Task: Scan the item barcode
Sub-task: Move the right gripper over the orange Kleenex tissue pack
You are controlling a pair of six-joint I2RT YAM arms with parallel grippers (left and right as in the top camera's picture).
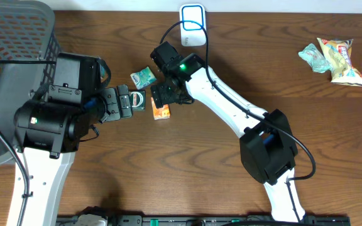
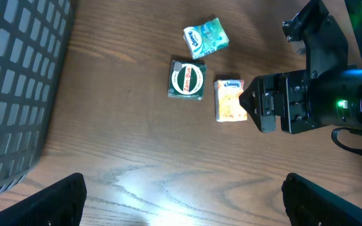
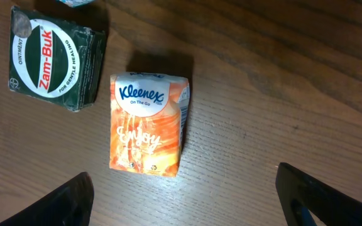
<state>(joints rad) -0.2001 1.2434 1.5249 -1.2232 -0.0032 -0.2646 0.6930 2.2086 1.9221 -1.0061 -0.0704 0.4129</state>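
- Right gripper (image 3: 187, 202): fingers spread wide, nothing between them. It hangs over the Kleenex pack (image 3: 148, 124), and both fingers are clear of the pack in the wrist view.
- Left gripper (image 2: 184, 204): also spread wide and holding nothing. Seen from overhead it sits left of the Kleenex pack, and we see the pack ahead of it in its wrist view.
- We take the Kleenex pack as the item. It is orange, lies flat on the wooden table (image 1: 307, 107) with the logo face up, and nothing grips it. We spot no barcode on the visible face.
- Zam-Buk box (image 3: 55, 63): dark green, lying flat just left of the Kleenex pack with a small gap between them. From overhead the left gripper partly covers it.
- Teal packet (image 2: 206, 37): up-left of the Kleenex pack, near the Zam-Buk box. We can't tell whether the two touch.
- White device (image 1: 193, 25): blue outline on top, with the right arm's cable passing over it. It sits beyond the Kleenex pack at the table's far edge.
- Snack packets (image 1: 335, 58): well to the right of the Kleenex pack, near the far edge.
- Dark mesh basket (image 1: 11, 50): well to the left of the Kleenex pack, behind the left arm.
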